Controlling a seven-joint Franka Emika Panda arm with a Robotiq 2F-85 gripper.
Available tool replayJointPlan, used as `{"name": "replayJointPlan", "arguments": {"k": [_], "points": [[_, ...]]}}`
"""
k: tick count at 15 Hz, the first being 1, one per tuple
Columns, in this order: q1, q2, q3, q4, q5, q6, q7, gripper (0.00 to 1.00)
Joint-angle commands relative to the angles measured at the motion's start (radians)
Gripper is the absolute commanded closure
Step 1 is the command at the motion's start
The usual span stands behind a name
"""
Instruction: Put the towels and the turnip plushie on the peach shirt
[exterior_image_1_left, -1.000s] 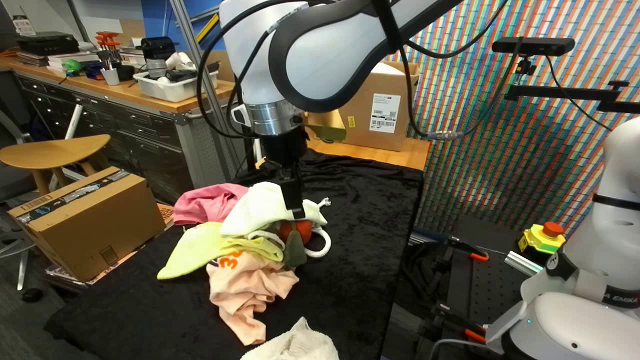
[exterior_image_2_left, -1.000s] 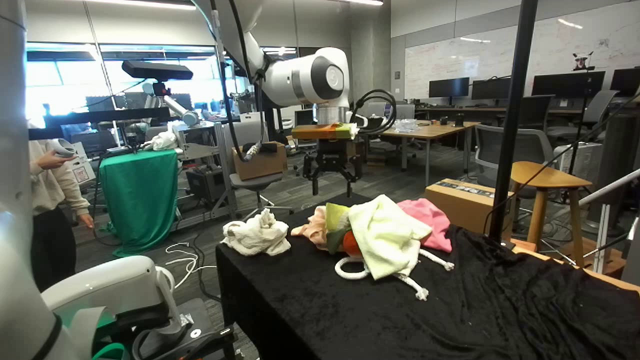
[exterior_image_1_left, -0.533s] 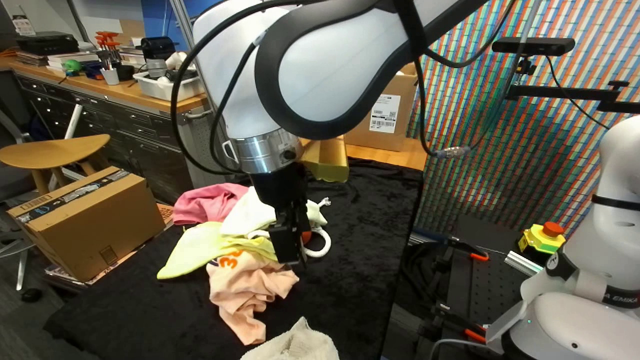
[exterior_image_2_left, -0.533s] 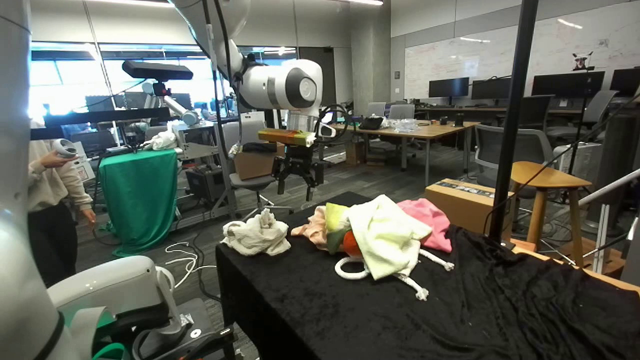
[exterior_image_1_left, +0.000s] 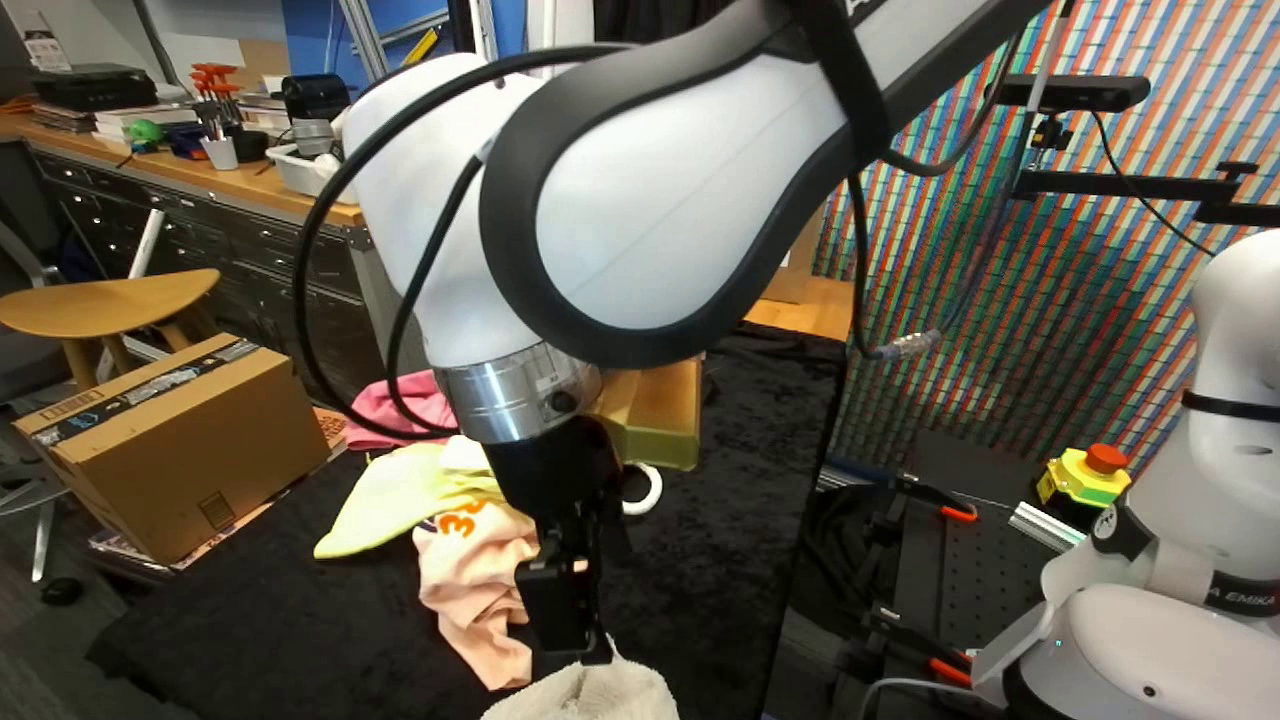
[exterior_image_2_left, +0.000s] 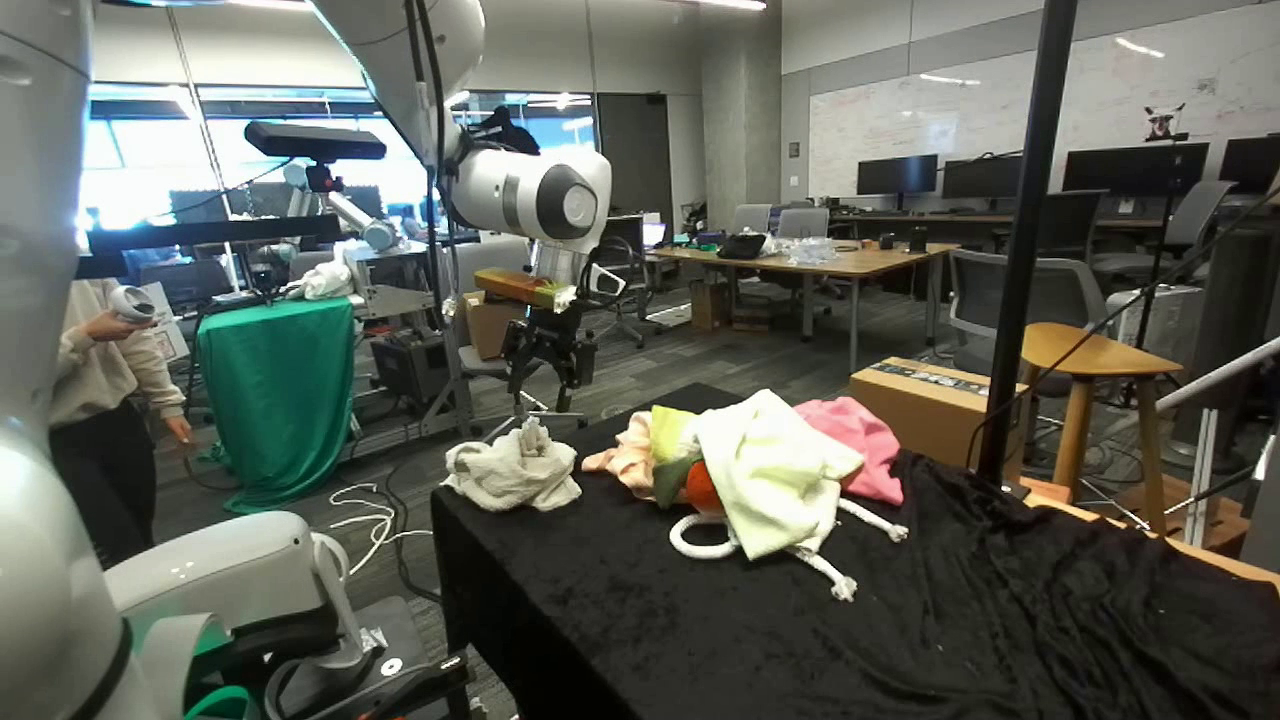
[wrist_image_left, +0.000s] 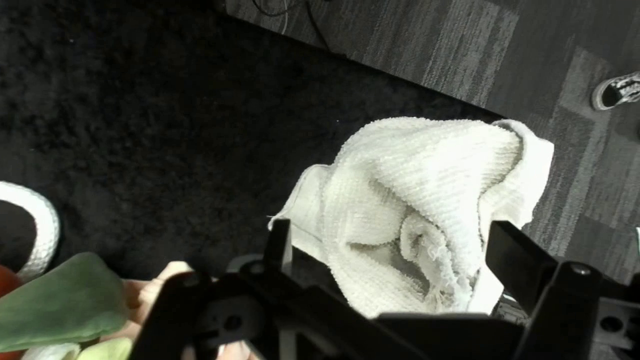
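My gripper (wrist_image_left: 389, 237) stands open above a crumpled white towel (wrist_image_left: 425, 165), its fingers apart on either side with nothing held. In an exterior view the gripper (exterior_image_2_left: 541, 402) hangs just over that towel (exterior_image_2_left: 512, 470), which lies bunched at the table's edge. The peach shirt (exterior_image_1_left: 475, 595) spreads across the table nearby, with a pale yellow-green towel (exterior_image_1_left: 395, 495) partly on it. A pale whitish towel (exterior_image_2_left: 778, 475) drapes over the turnip plushie (exterior_image_2_left: 703, 488), whose orange-red body and green leaf (wrist_image_left: 65, 305) peek out beside the shirt. My arm hides part of this pile in an exterior view.
A bright pink cloth (exterior_image_2_left: 850, 440) is behind the pile. A white rope loop (exterior_image_2_left: 700, 545) sticks out from under it. The black-covered table (wrist_image_left: 165, 125) ends right by the white towel. A person's shoe (wrist_image_left: 617, 92) shows on the floor.
My open gripper has moved away from above the plushie pile, past the peach shirt, and come down over the white towel. The cloths have not moved.
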Motion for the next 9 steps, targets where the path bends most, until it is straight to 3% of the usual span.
{"name": "replayJointPlan", "arguments": {"k": [1, 9], "points": [[0.022, 0.040, 0.011, 0.023, 0.035, 0.022, 0.028, 0.00], [0.068, 0.126, 0.021, 0.040, 0.091, 0.093, 0.109, 0.00]]}}
